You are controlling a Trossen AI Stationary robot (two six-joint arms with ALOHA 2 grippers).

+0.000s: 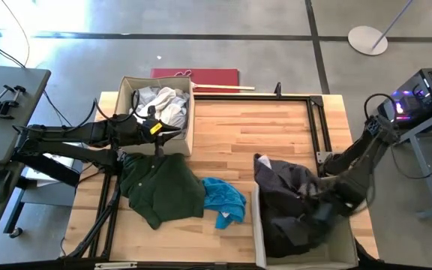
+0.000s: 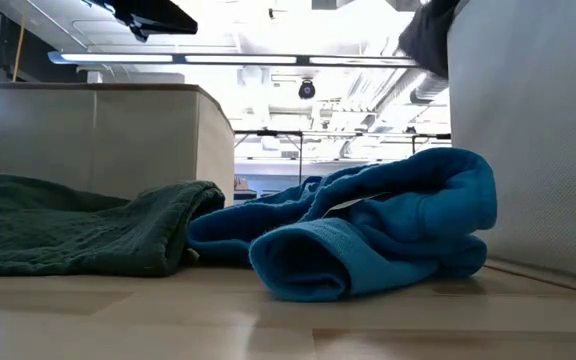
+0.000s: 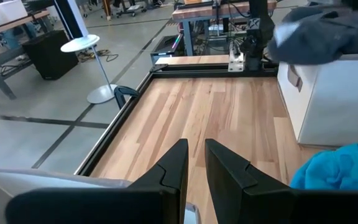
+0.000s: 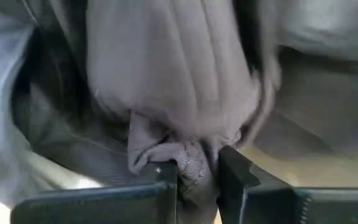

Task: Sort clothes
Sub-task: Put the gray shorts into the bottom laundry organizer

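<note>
While the high view looks straight down, the left gripper (image 1: 158,129) hangs over the near edge of the beige fabric box (image 1: 187,135) that holds white and pale clothes (image 1: 163,103), and the right gripper (image 1: 322,196) sits over the second beige box (image 1: 256,236), among the dark grey garments (image 1: 287,199) heaped there. On the wooden table (image 1: 246,127) between the boxes lie a dark green garment (image 1: 160,187) and, beside it, a bright blue garment (image 1: 223,199). Seen level from the low view, the bright blue garment (image 2: 378,235) lies crumpled against the box wall (image 2: 538,140), touching the dark green garment (image 2: 78,235). From the left wrist view, the left fingers (image 3: 176,171) stand nearly together, holding nothing, above bare wood. From the right wrist view, the right fingers (image 4: 166,183) pinch a fold of dark grey fabric (image 4: 173,74).
</note>
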